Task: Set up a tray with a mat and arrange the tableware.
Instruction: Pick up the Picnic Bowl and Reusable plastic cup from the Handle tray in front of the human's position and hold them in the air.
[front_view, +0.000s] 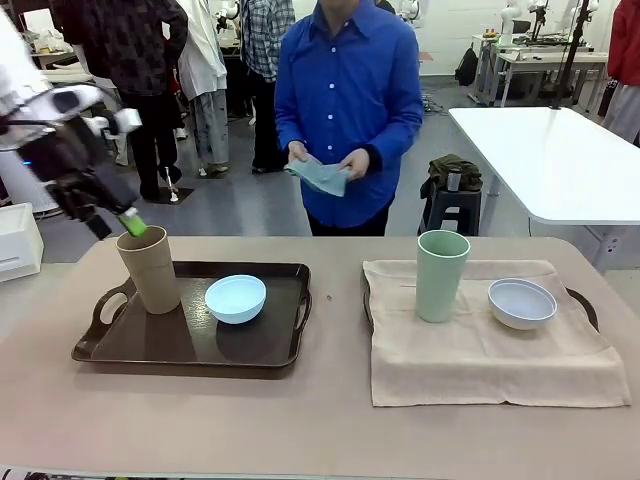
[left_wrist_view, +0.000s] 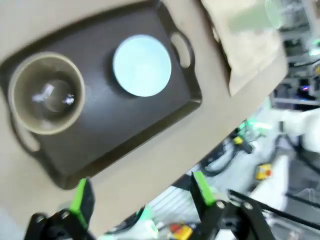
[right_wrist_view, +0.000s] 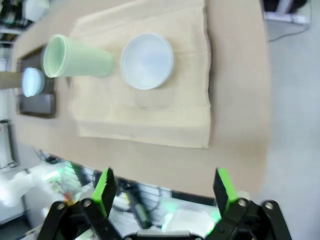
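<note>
From the front the blurred left hand (front_view: 120, 215) hangs by the brown cup (front_view: 150, 272) on the tray (front_view: 190, 345) beside the blue bowl (front_view: 236, 298), the mat (front_view: 480, 355) hiding most of a second tray (front_view: 588, 305) under green cup (front_view: 442, 275) and white bowl (front_view: 521, 302); the blurry left wrist view shows that hand spread wide and empty, and the right wrist view the right hand (right_wrist_view: 164, 192) likewise.

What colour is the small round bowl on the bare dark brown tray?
Light blue; the small round bowl shows best in the left wrist view, seen from above.
</note>
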